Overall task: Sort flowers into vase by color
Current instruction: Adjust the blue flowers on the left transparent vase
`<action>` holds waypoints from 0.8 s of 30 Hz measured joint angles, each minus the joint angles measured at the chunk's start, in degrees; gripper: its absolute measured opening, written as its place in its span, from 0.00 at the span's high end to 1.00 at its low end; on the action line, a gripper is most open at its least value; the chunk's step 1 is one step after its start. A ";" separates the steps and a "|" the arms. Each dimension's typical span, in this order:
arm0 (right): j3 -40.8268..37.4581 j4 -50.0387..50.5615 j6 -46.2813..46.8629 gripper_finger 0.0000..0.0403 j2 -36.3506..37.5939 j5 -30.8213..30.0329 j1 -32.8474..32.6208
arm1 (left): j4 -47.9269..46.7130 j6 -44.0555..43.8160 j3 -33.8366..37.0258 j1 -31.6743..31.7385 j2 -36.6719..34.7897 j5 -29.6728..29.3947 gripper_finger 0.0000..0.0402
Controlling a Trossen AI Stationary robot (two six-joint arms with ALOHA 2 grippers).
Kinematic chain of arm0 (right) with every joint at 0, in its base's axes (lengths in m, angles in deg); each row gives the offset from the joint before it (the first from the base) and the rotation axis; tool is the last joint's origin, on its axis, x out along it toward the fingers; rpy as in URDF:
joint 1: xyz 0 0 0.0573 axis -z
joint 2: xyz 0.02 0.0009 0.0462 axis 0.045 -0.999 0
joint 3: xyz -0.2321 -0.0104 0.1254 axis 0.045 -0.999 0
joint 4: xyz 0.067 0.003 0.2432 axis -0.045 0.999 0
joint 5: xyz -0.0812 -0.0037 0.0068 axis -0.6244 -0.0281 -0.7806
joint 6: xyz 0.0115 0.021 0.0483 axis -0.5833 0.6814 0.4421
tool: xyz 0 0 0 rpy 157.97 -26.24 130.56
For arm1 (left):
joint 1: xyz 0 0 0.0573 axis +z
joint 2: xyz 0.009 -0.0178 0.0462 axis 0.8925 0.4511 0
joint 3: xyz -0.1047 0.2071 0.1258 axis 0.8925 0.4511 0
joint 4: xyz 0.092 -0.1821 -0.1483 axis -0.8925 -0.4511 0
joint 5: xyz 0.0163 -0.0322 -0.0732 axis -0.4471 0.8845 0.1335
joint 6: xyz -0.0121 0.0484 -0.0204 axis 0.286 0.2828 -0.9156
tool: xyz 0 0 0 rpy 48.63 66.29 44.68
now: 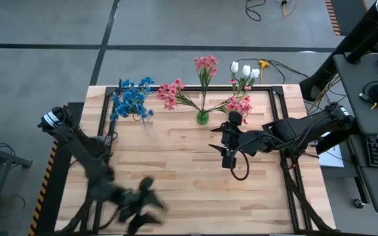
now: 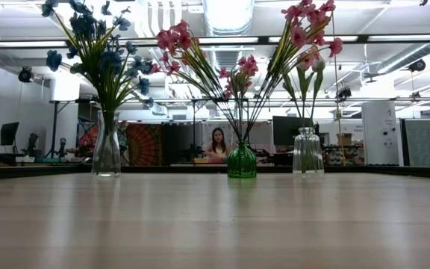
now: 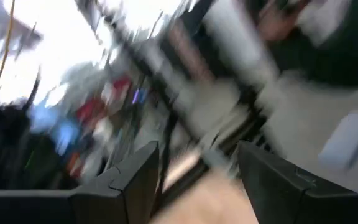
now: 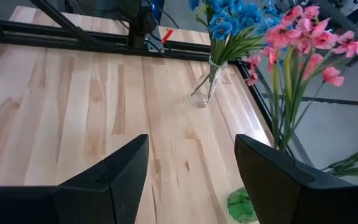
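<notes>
Blue flowers stand in a clear vase at the table's far left. Pink flowers stand in a small green vase at the far middle. To its right a second clear vase holds white tulip buds. My right gripper is open and empty over the table's middle, just nearer than the green vase. My left gripper is open and empty above the table's near left part; its picture is blurred.
A dark metal frame runs along the table's left, far and right edges. Bare wooden table top lies between the two grippers. A person sits in the room beyond the far edge.
</notes>
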 joint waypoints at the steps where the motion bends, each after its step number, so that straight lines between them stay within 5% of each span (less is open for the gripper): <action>1: 0.00 0.44 0.34 0.43 0.35 0.01 0.00 | -3.37 -1.39 -0.84 1.86 0.04 -0.92 0.50; 6: 0.00 2.82 2.19 0.43 1.34 0.02 0.00 | -36.20 -18.66 -6.66 6.54 -4.17 -9.14 0.50; 9: 0.00 3.18 2.34 0.43 1.34 0.02 0.00 | -62.00 -44.83 -12.14 6.18 -8.25 -17.03 0.50; 12: 0.00 3.21 2.34 0.43 1.04 0.02 0.00 | -87.60 -80.06 -18.33 4.29 -9.40 -28.30 0.52; 16: 0.00 2.57 2.23 0.43 1.01 0.02 0.02 | -111.21 -109.96 -23.46 4.45 -7.72 -31.34 0.57; 20: 0.00 1.42 1.88 0.43 1.01 -0.01 0.02 | -119.22 -115.02 -26.48 6.78 -5.80 -31.15 0.67; 24: 0.00 1.42 1.90 0.43 1.01 0.02 0.02 | -119.46 -110.80 -27.12 9.66 -6.44 -30.58 0.80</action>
